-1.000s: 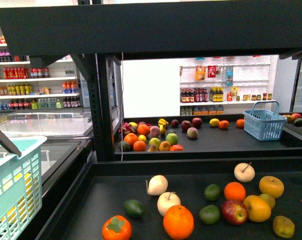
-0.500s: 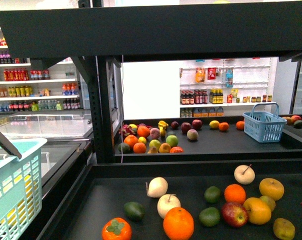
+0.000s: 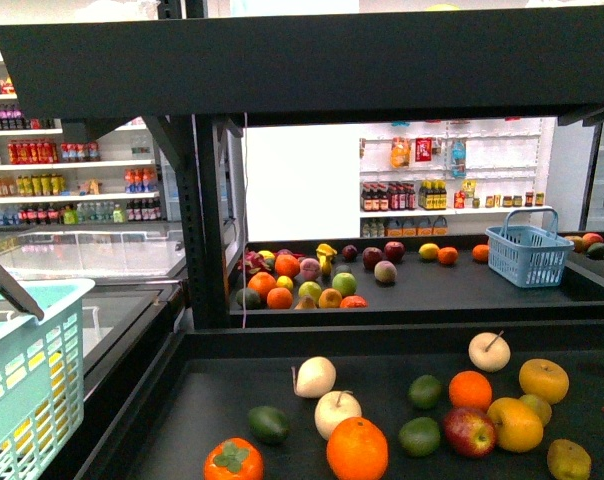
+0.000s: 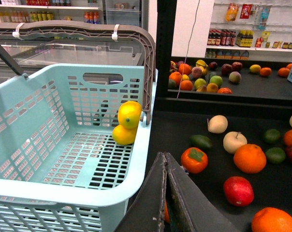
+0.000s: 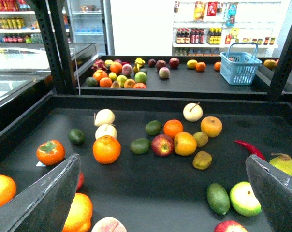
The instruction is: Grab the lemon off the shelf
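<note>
The shelf (image 3: pixel 232 385) is a wide black tray under a black canopy and holds scattered fruit. Two yellow lemons (image 4: pixel 129 114) lie in the teal basket (image 4: pixel 49 145), against its wall by the shelf. An orange lies on the shelf (image 5: pixel 151 183) by my right gripper's finger (image 5: pixel 44 198). My left gripper (image 4: pixel 164 159) is shut and empty, above the basket's corner and the shelf's edge (image 4: pixel 158 121). My right gripper (image 5: pixel 163 164) is wide open and empty above the fruit. Neither gripper shows in the front view.
On the shelf lie oranges (image 3: pixel 357 447), a persimmon (image 3: pixel 232 460), white pears (image 3: pixel 337 408), limes (image 3: pixel 419 434), a red apple (image 3: pixel 469 428), a red chilli (image 5: pixel 250 147). Black posts (image 3: pixel 204 220) frame the shelf. A second fruit tray with a blue basket (image 3: pixel 527 250) lies behind.
The front view has shifted a little. No fruit on the shelf has moved.
</note>
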Controlling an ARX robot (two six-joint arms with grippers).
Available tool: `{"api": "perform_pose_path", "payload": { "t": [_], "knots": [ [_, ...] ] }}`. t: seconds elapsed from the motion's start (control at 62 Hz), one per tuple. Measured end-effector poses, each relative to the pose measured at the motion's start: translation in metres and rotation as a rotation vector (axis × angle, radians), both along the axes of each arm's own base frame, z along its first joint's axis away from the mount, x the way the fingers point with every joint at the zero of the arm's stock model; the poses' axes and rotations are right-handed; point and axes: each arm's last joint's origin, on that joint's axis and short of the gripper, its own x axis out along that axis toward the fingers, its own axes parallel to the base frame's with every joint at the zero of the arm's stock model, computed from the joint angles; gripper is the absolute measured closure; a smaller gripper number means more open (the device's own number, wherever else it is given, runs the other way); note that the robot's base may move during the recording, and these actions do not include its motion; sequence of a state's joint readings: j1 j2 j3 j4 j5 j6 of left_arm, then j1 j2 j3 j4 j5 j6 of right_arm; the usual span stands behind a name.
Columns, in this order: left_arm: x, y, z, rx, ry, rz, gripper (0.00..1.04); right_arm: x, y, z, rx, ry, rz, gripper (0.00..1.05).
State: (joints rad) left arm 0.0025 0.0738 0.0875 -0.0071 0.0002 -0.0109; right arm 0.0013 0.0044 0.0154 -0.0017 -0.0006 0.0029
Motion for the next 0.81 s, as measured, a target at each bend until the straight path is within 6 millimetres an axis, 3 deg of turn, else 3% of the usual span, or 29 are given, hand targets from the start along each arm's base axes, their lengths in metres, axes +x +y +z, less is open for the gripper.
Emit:
{"api": "perform_pose_path", "payload": {
  "t": [0.355, 0.548, 0.806],
  "knots": [
    [0.0, 0.0, -0.02, 0.0, 0.008, 0.001, 1.02, 0.0, 0.0, 0.0, 0.0, 0.0, 0.0, 0.02],
    [0.0, 0.0, -0.02, -0.001, 0.003, 0.0, 1.01, 0.0, 0.0, 0.0, 0.0, 0.0, 0.0, 0.02],
    [0.0, 0.0, -0.02, 0.0, 0.003, 0.0, 0.46, 0.0, 0.0, 0.0, 0.0, 0.0, 0.0, 0.02]
  ]
}}
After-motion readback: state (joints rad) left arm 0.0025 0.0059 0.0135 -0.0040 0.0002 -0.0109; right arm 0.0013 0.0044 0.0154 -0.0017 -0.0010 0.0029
